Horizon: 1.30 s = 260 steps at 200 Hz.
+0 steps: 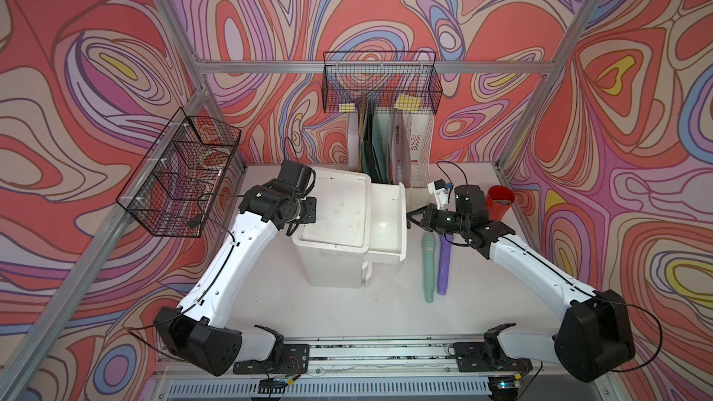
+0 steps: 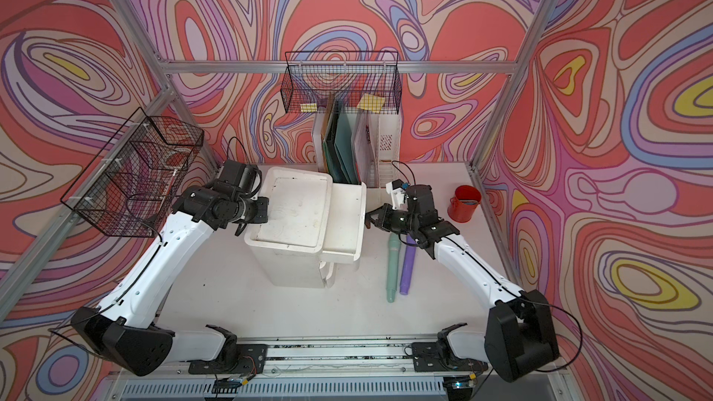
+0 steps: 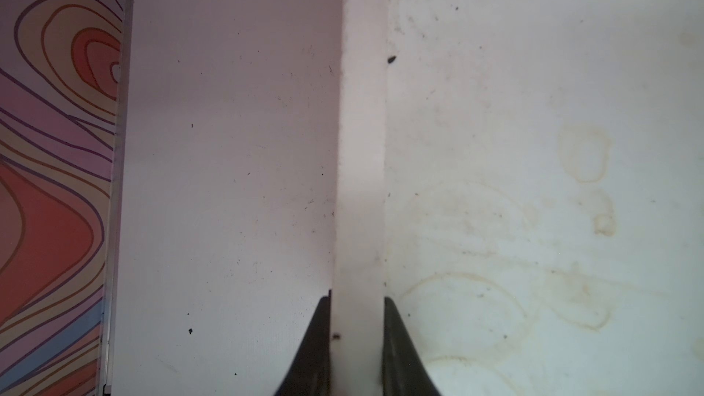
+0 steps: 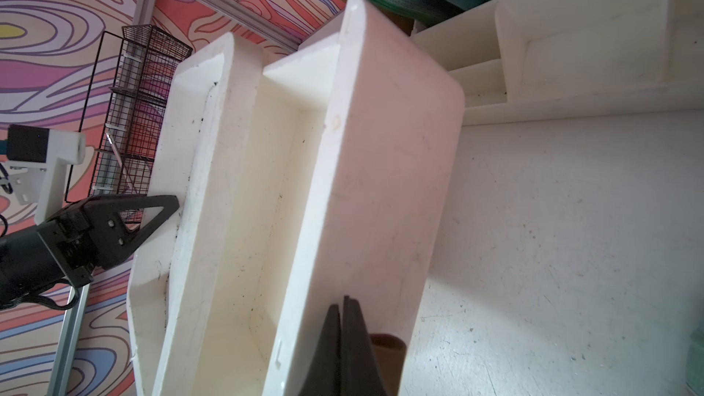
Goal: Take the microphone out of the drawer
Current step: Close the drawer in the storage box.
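**Listener:** Where are the microphones?

**Describer:** Both lie flat on the white table (image 1: 347,310), to the right of the white cabinet (image 1: 332,217) and outside its drawer (image 1: 402,233), which is pulled out to the right. The green microphone (image 1: 428,268) is the nearer of the two to the cabinet. The purple microphone (image 1: 443,264) lies just beside it, almost parallel.

**Listener:** Which way do they point?

**Describer:** Their long axes run front to back. The green one's wider head points toward the back wall and its narrow tail toward the robot's base. The purple one's far end is hidden under the right arm.

**Listener:** And the claws?

**Describer:** The left gripper (image 3: 356,299) pinches the raised rim on the left edge of the cabinet's top, one finger on each side. The right gripper (image 1: 411,217) has its fingers pressed together with nothing between them. It sits just beside the drawer's front panel and above the microphones' far ends. I cannot tell whether it touches the panel.

**Listener:** Anything else nearby?

**Describer:** A red cup (image 1: 499,202) stands behind the right arm.
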Each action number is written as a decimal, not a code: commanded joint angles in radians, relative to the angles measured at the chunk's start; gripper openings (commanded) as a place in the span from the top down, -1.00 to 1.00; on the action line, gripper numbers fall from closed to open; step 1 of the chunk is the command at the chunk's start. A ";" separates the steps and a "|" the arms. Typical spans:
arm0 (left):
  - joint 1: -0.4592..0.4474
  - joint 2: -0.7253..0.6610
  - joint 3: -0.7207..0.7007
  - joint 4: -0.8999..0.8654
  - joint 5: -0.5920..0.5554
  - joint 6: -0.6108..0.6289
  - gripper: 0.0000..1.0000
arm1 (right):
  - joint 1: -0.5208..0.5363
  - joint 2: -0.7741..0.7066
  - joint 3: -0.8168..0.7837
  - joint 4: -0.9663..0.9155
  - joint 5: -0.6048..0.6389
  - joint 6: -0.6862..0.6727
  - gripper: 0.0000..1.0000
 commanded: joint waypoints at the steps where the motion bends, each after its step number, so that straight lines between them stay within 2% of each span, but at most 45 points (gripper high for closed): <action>1: -0.004 0.005 0.012 0.046 0.084 -0.055 1.00 | 0.030 0.020 -0.012 0.054 -0.055 0.020 1.00; 69: -0.010 0.012 0.014 0.044 0.101 -0.069 1.00 | 0.078 0.071 -0.008 0.131 -0.053 0.052 1.00; 203: -0.028 0.012 -0.009 0.059 0.112 -0.084 1.00 | 0.211 0.301 0.154 0.273 -0.054 0.094 1.00; 260: -0.056 0.024 -0.003 0.075 0.118 -0.101 1.00 | 0.220 0.307 0.159 0.263 -0.050 0.083 1.00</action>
